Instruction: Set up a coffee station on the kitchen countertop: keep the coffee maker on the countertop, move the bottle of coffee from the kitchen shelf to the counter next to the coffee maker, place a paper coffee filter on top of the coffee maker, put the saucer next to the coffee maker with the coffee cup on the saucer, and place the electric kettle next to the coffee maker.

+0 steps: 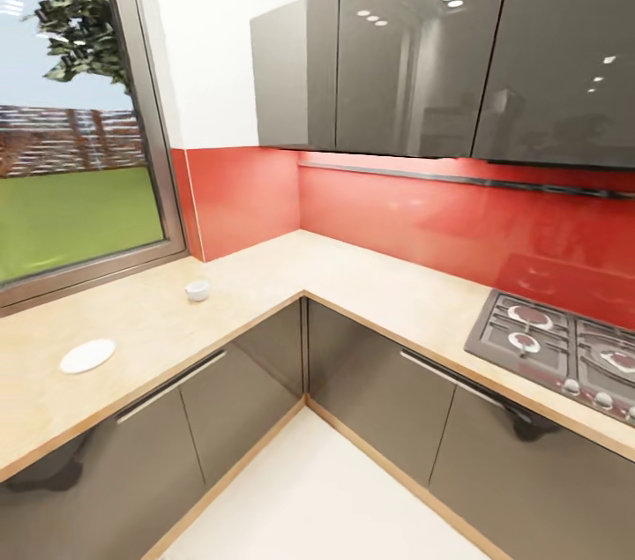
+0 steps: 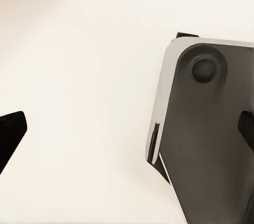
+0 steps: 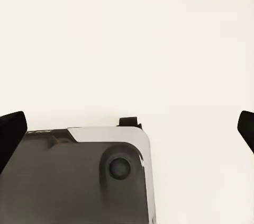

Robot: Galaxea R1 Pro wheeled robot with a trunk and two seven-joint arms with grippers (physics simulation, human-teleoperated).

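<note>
From my head I look down into the corner of an L-shaped kitchen. The light-wood surface (image 1: 265, 278) is smooth and pale with a faint mottled grain, and it runs over glossy dark grey cabinet fronts (image 1: 220, 401) with slim bar handles. On its left run, below the window (image 1: 70, 128), lies the small flat round white saucer (image 1: 87, 355), plain and matte. Farther along toward the corner, well apart from the saucer, stands the small white coffee cup (image 1: 197, 289), squat and rounded; I cannot make out its handle from here. Behind the surface rises a shiny red backsplash (image 1: 423, 216), and above it hang mirror-glossy dark grey wall cupboards (image 1: 414, 48). At the right a dark gas hob (image 1: 564, 353) with round burners and grey knobs is set into the surface.

My left hand (image 2: 127, 128) hangs over the pale cream floor (image 2: 79, 49) with its two black fingertips (image 2: 11, 131) spread wide, holding nothing; beside them is the rounded grey corner of my base (image 2: 211, 128). My right hand (image 3: 127, 128) is likewise spread wide and empty above the same floor, with another rounded corner of the base under it.
</note>
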